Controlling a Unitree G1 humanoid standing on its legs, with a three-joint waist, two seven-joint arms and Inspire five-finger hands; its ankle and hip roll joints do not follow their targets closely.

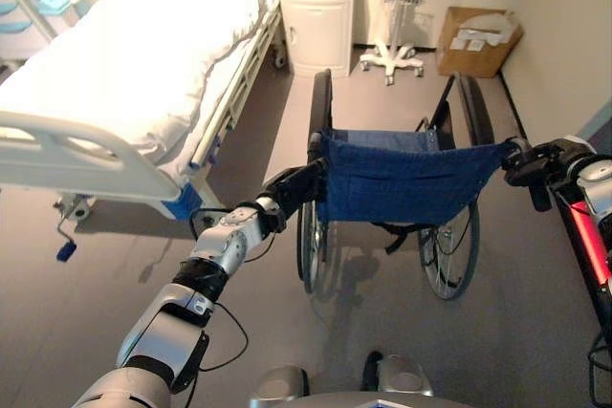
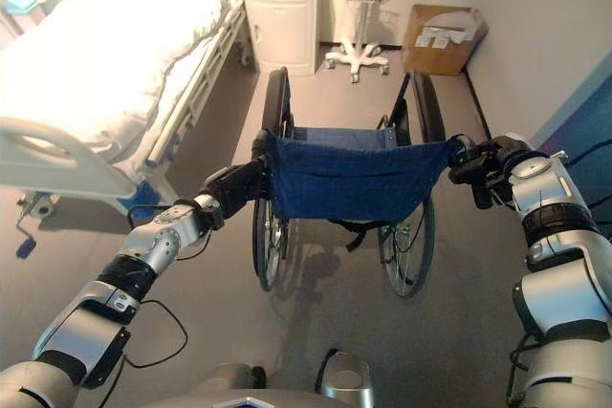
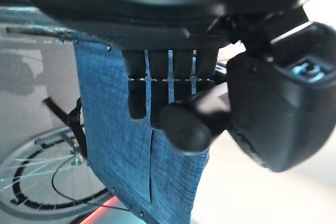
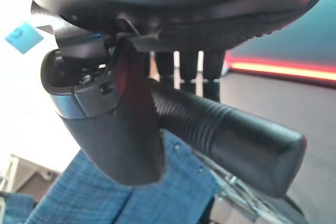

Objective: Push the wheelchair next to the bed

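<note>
The wheelchair (image 1: 397,179), with a blue cloth back and dark wheels, stands in the middle of the floor, facing away from me. The white bed (image 1: 124,64) lies to its left, a gap of floor between them. My left hand (image 1: 292,188) is curled round the left push handle (image 3: 181,124). My right hand (image 2: 488,167) is curled round the ribbed black right push handle (image 4: 226,140), thumb over it.
A white bedside cabinet (image 1: 316,11) stands against the far wall ahead of the wheelchair. A wheeled stand (image 1: 394,54) and a cardboard box (image 1: 478,40) sit to its right. A wall (image 1: 564,35) runs along the right side.
</note>
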